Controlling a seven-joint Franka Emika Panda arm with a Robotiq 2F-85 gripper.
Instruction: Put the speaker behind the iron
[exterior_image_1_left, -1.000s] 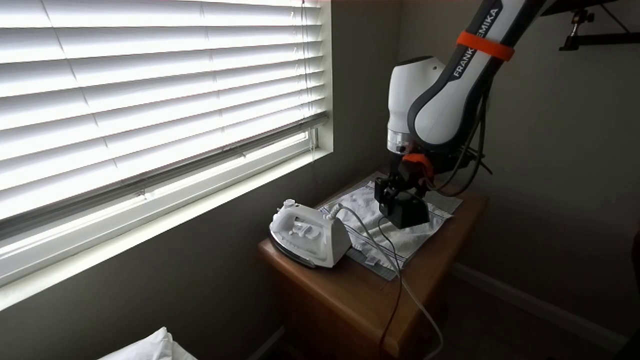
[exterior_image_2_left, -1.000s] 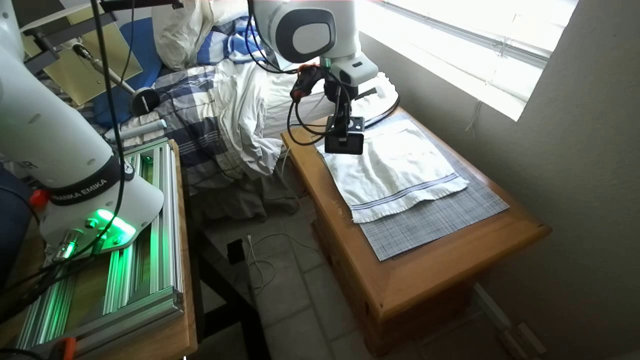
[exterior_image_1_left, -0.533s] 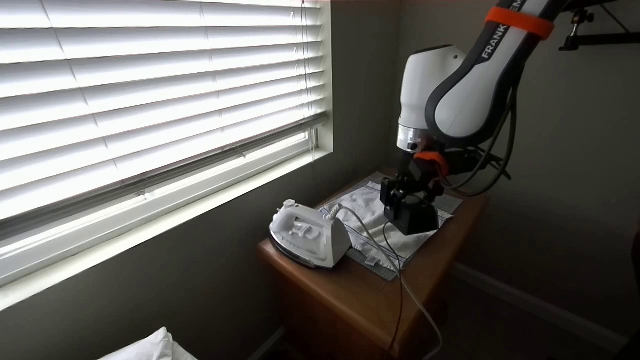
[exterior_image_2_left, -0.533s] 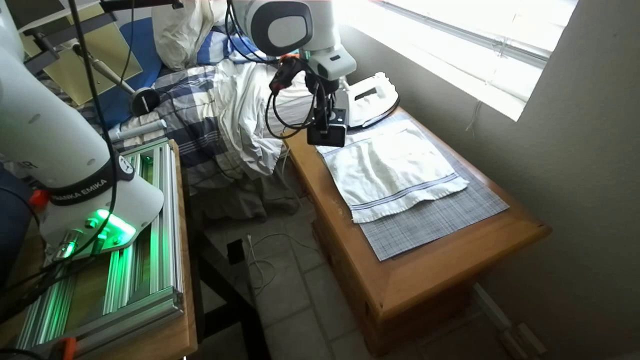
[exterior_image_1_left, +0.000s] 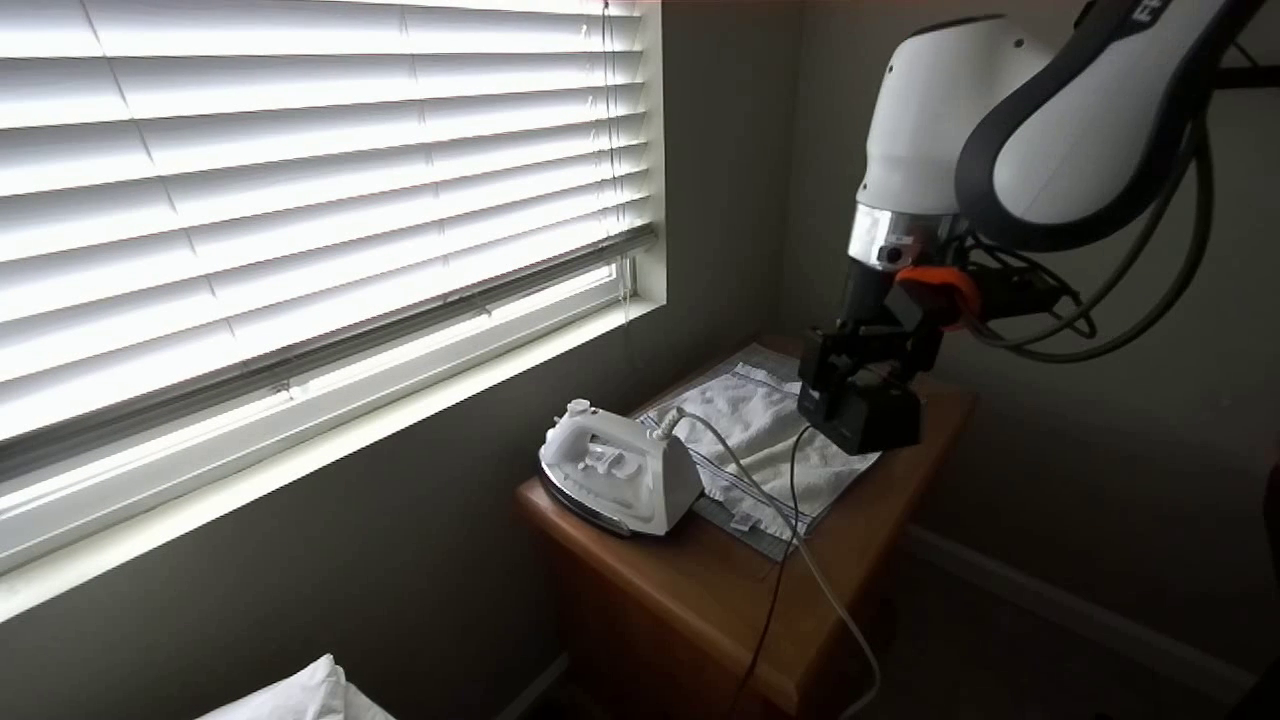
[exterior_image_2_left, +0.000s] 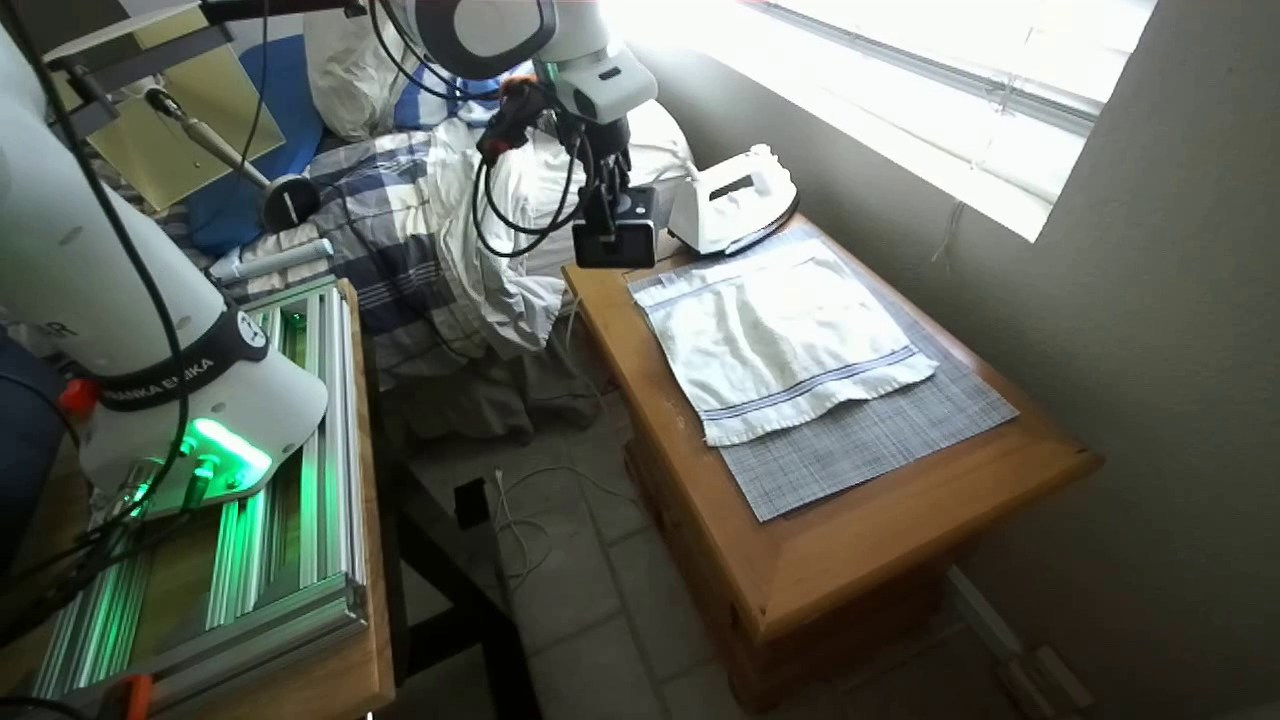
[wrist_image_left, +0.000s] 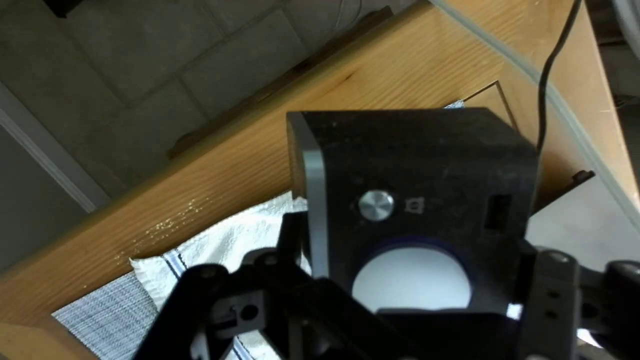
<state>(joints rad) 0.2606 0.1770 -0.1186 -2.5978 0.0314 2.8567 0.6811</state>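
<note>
The speaker is a black box (exterior_image_1_left: 872, 420) with a silver knob and a round pale disc, also seen in the other exterior frame (exterior_image_2_left: 615, 246) and in the wrist view (wrist_image_left: 425, 155). My gripper (wrist_image_left: 410, 247) is shut on its two sides and holds it in the air; the gripper also shows in both exterior views (exterior_image_1_left: 862, 372) (exterior_image_2_left: 607, 212). The white iron (exterior_image_1_left: 620, 470) stands on the wooden table's end, beside the speaker in an exterior view (exterior_image_2_left: 735, 205). A white surface at the wrist view's right edge may be the iron; I cannot tell.
A white towel (exterior_image_2_left: 780, 330) lies on a grey placemat (exterior_image_2_left: 860, 455) on the wooden table (exterior_image_2_left: 900, 545). The speaker's dark cord (exterior_image_1_left: 793, 480) and the iron's pale cord (exterior_image_1_left: 830, 590) hang over the table edge. A wall, window and bed (exterior_image_2_left: 400, 250) surround the table.
The arm has carried the speaker rightward in an exterior view, away from the iron. In an exterior view it has moved left and up, uncovering the iron. The grip stays shut.
</note>
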